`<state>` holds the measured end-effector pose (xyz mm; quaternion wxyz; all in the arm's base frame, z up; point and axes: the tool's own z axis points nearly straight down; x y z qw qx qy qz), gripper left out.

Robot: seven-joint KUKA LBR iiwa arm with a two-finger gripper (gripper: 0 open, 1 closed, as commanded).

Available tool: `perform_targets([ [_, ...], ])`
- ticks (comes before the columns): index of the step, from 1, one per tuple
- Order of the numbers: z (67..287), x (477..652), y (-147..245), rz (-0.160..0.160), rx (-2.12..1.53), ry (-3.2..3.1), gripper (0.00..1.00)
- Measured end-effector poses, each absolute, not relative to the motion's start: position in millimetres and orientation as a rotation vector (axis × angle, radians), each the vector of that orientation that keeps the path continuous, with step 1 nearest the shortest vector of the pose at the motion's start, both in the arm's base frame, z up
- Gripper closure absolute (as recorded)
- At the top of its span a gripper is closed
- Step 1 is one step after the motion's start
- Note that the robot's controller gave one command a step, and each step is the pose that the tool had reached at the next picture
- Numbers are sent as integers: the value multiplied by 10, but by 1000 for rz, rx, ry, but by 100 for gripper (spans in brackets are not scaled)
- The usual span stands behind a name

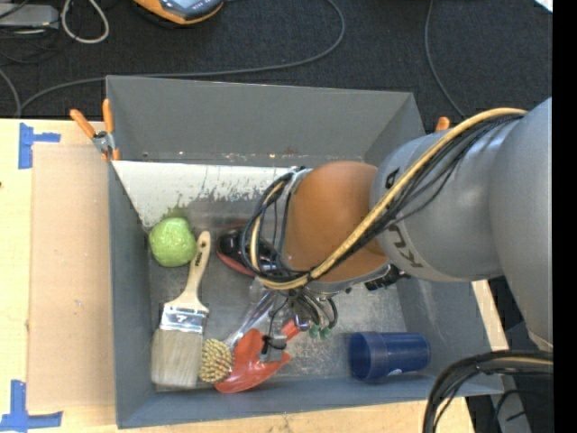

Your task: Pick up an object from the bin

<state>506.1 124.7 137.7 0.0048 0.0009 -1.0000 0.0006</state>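
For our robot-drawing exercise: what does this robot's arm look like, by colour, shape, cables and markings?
The arm is thick, rounded, silver-grey, with black lettering. An orange dome cover caps its wrist. Black and yellow cables loop along it. The gripper is slim metal.

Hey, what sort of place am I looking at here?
Probably a robotics lab: a robot arm reaches into a grey metal bin of mismatched items, like a paintbrush and a green ball, with cables strewn on the floor behind.
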Motion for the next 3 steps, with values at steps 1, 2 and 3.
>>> perform_targets([
  [1, 1406, 5081, 1238, 1, -5, -3138, 0],
  [2, 725, 4809, 1029, -3, 460, -3121, 0],
  [3, 1235, 4699, 1041, -1, 651, -3070, 0],
])
